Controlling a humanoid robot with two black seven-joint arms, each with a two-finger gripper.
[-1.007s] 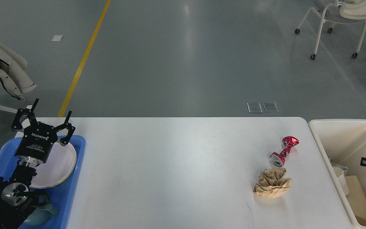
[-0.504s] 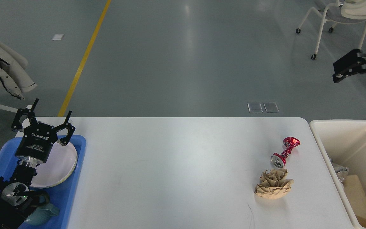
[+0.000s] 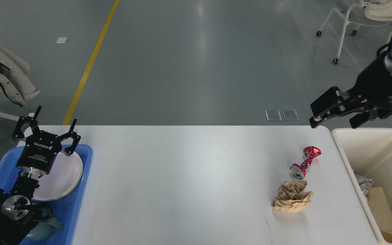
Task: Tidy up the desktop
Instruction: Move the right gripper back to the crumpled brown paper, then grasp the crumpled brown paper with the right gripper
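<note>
Head view, my stock: desktop (image 3: pixel 189 177); crushed red can (image 3: pixel 305 162) and crumpled paper (image 3: pixel 293 196) at four o'clock; left gripper (image 3: pixel 44 129) at nine, spread, empty; right gripper (image 3: pixel 335 114) at two, parted, empty.

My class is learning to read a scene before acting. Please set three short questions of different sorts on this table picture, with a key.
1. True or false: the crushed red can lies inside the cream bin.
2. Which lies nearer the robot: A the can, B the crumpled brown paper?
3. Fill in: the white plate sits in the blue ____.

Key: 1 false, it lies on the desktop. 2 B. 3 tray. Also note: the left hand is open over the tray; the right hand hangs empty above the table's far right corner.
</note>
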